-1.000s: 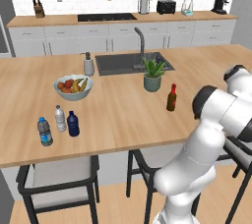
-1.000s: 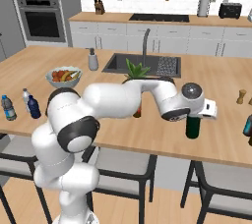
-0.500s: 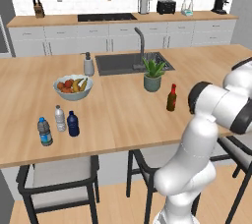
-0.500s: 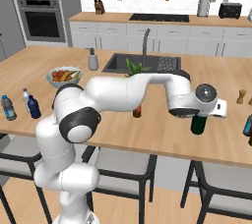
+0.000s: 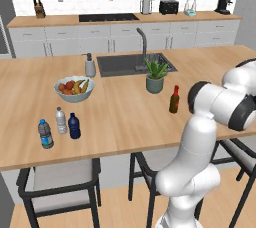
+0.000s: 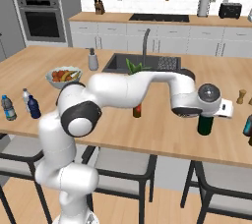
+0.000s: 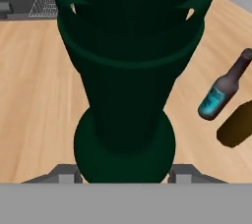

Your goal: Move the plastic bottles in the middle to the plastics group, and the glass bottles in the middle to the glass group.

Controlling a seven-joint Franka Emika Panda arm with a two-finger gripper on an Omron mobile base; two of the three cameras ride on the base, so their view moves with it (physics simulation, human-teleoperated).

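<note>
On the island counter (image 5: 120,122), the fruit bowl (image 5: 74,88) stood left of the sink (image 5: 131,63), with the soap dispenser (image 5: 90,65) between them. Nearer the front edge, left of the bowl, three small bottles clustered: the blue-labelled water bottle (image 5: 45,134) leftmost, the white-capped water bottle (image 5: 61,120) beside it, the navy bottle (image 5: 74,126) on their right. The potted plant (image 5: 155,76) stood in front of the sink, the red-capped bottle (image 5: 174,99) to its right. Far right, the green bottle (image 6: 205,124) was held in my gripper, with another bottle (image 7: 222,92) just beyond it.
</note>
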